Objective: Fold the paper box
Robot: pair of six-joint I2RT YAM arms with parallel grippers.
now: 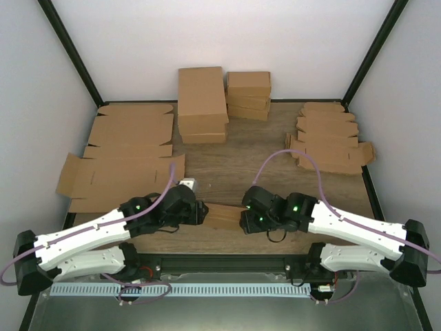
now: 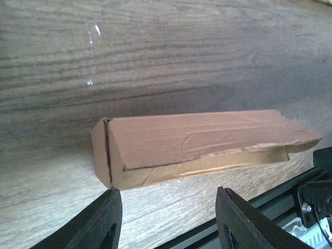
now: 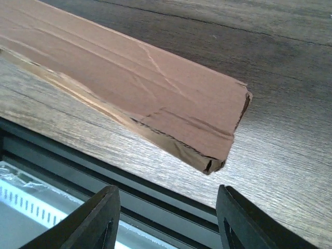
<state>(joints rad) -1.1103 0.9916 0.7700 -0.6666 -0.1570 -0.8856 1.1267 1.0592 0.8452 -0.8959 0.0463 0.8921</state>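
1. The paper box (image 1: 222, 216) lies lengthwise, left to right, on the worktop (image 1: 234, 162). It sits close to the near edge, between the two claws and free of both.
2. The left claw (image 2: 167, 193) stands wide, with nothing between its fingers, just short of the box's left end. The right claw (image 3: 166, 188) is equally wide and empty, just short of the right end.
3. The box looks almost formed. Its left end is shut, with a slit running down it. The long seam on the near side gapes, and an inner flap shows under the top panel. The right end is creased at one corner and looks not quite flush.
4. The step in hand seems to be finishing the closure by seating that seam and squaring the ends.
5. To do it well, one claw should brace an end while the other works. Otherwise the light box will probably slide or pivot instead of closing.
6. Pressure belongs beside the seam and at the corners. The middle of a panel is thin card and would likely dent.
7. Any push should go away from the near edge, because the box has little room there.
8. The flat cardboard sheets (image 1: 124, 162) and the stacked boxes (image 1: 203, 103) are well apart and need no attention.
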